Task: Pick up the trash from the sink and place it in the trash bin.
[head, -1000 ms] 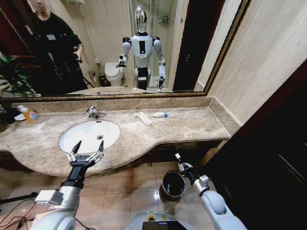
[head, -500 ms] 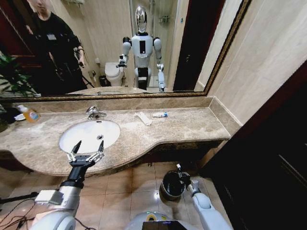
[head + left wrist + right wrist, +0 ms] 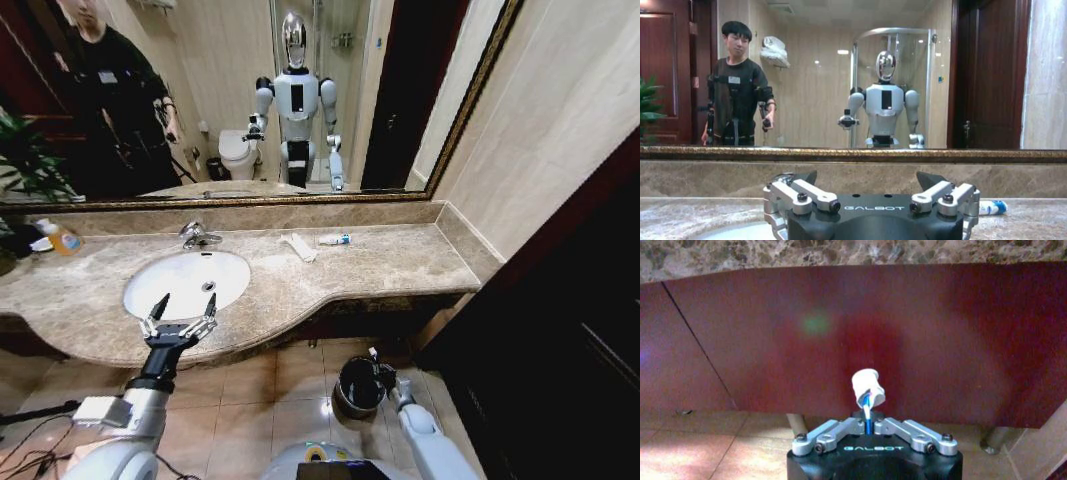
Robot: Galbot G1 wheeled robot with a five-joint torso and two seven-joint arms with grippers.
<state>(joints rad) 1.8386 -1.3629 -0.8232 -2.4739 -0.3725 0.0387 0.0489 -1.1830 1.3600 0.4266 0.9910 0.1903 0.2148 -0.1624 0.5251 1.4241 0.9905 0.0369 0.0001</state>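
Holding a small white-and-blue tube (image 3: 867, 390), our right gripper (image 3: 378, 366) has its fingers clenched on the tube's blue lower end, the white cap end sticking up past the fingertips. We see the gripper low beside the counter, right at the rim of the bin (image 3: 357, 386), which is a small round dark pail with a shiny metal lip, standing on glossy tan floor tiles. From the right wrist camera the tube stands against a dark red wooden panel below the mottled marble edge.

Our left gripper (image 3: 180, 318) hovers over the front edge of the counter, just before the sink (image 3: 188, 281), its two dark-tipped fingers spread wide with nothing between them. The sink is a smooth white oval basin set into beige-brown veined marble, with a chrome faucet (image 3: 194, 235) at its back.

Farther along the counter, well apart from the basin, lie a flat white packet (image 3: 299, 246) and, just beside it, another white-and-blue tube (image 3: 334, 239); the left wrist camera catches that tube (image 3: 992, 206) lying on its side near the mirror's gilt frame. At the far left of the counter stands a clear bottle (image 3: 60, 238) of orange liquid with a white cap
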